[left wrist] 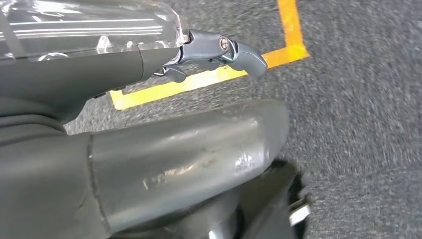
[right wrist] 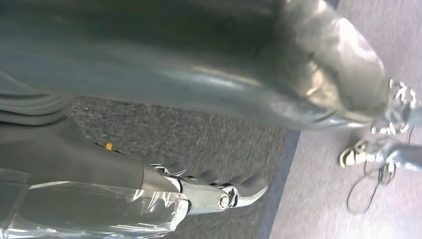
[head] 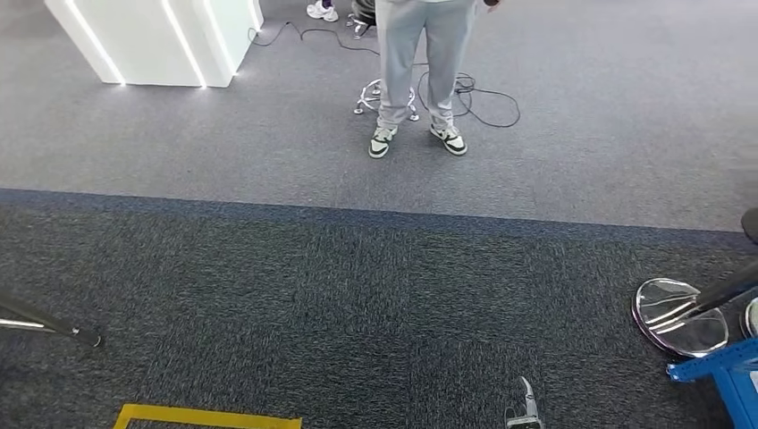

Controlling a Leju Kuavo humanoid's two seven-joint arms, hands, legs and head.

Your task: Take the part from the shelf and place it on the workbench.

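While the head view looks down on dark carpet [head: 357,304], a person in grey trousers [head: 420,63] stands at the top centre of the frame, feet on the lighter grey floor. A white cabinet with lit edges [head: 161,40] occupies the upper left, and black cables [head: 487,98] trail beside the person's shoes. Yellow floor tape [head: 206,416] marks the lower left; a blue frame [head: 724,375] and a chrome base [head: 679,317] sit at the right edge. A fingertip of the right hand [head: 526,407] shows at the bottom edge.

In its wrist view the left hand [left wrist: 199,124] holds nothing, fingers [left wrist: 234,52] extended over the tape. The right hand [right wrist: 214,149] likewise holds nothing, fingers [right wrist: 234,191] apart. I cannot tell where the part is.
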